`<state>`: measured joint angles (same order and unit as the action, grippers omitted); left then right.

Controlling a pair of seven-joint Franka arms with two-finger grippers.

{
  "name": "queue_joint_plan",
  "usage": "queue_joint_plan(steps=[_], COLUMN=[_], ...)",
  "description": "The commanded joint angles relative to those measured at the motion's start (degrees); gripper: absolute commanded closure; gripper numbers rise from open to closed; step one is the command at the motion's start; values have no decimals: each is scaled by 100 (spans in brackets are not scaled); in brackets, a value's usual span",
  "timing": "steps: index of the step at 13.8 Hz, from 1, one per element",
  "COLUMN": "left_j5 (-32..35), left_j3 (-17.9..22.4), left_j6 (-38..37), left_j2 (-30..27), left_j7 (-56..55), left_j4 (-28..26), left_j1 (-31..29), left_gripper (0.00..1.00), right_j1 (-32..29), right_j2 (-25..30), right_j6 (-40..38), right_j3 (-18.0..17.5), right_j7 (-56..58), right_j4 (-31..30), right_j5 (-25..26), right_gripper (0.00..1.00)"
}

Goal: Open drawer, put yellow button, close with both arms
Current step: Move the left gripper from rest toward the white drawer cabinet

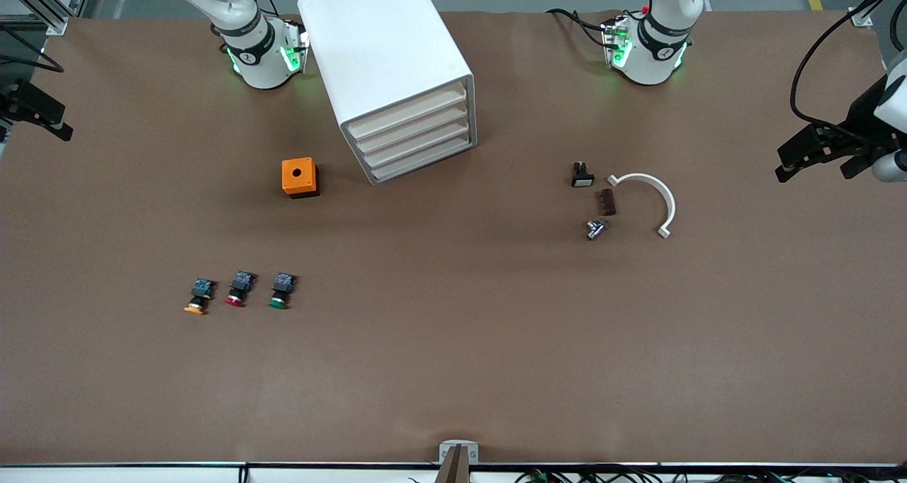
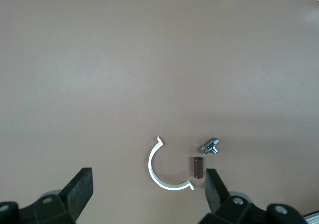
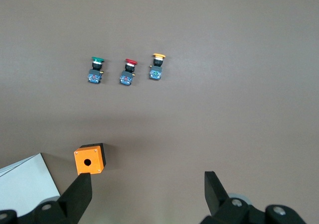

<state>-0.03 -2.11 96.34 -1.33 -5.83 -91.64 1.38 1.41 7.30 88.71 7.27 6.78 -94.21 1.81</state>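
The white cabinet [image 1: 386,58] stands between the two arm bases, and its uppermost drawer [image 1: 407,109] is shut like the three below it. The yellow button [image 1: 198,297] [image 3: 157,67] lies on the table toward the right arm's end, at the end of a row of three buttons. My right gripper [image 1: 35,125] [image 3: 148,181] hangs open and empty over the right arm's end of the table. My left gripper [image 1: 815,168] [image 2: 148,179] hangs open and empty over the left arm's end, above small parts.
A red button [image 1: 239,290] and a green button [image 1: 282,291] lie beside the yellow one. An orange box [image 1: 300,177] sits near the cabinet. A white curved clip [image 1: 655,192], a brown block [image 1: 607,202], a metal fitting [image 1: 596,229] and a black switch [image 1: 582,175] lie toward the left arm's end.
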Motion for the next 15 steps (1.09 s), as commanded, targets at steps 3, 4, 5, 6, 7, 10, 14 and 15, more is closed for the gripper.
queue_joint_plan(steps=[3, 4, 5, 6, 7, 10, 14, 15], left_j5=[3, -6, -6, -6, -6, -6, 3, 3], left_j3=[-18, -18, -9, 9, 9, 9, -35, -96], left_j6=[-124, -124, -185, -342, -387, -362, -388, -396], left_j2=[36, 45, 54, 63, 132, 474, 1107, 1248], left_j7=[64, 64, 73, 99, 91, 38, -59, -137], left_j4=[129, 129, 112, 112, 112, 129, 112, 112], left_j1=[11, 3, -6, -50, -102, -112, 2, 63], left_gripper=[1, 1, 1, 1, 1, 1, 1, 1], right_j1=[140, 140, 140, 149, 158, 184, 132, 123], right_j2=[-18, -18, -18, -18, -18, -18, -36, -36], right_j6=[-65, -56, -47, -39, -47, -74, -117, -118], right_j3=[-6, -6, -6, -6, -6, 2, 20, 29], right_j7=[-89, -80, -80, -80, -80, -63, -19, -27], right_j4=[87, 87, 96, 113, 113, 113, 113, 113], right_j5=[21, 39, 65, 74, 83, 92, 100, 100], right_gripper=[0, 0, 0, 0, 0, 0, 0, 0])
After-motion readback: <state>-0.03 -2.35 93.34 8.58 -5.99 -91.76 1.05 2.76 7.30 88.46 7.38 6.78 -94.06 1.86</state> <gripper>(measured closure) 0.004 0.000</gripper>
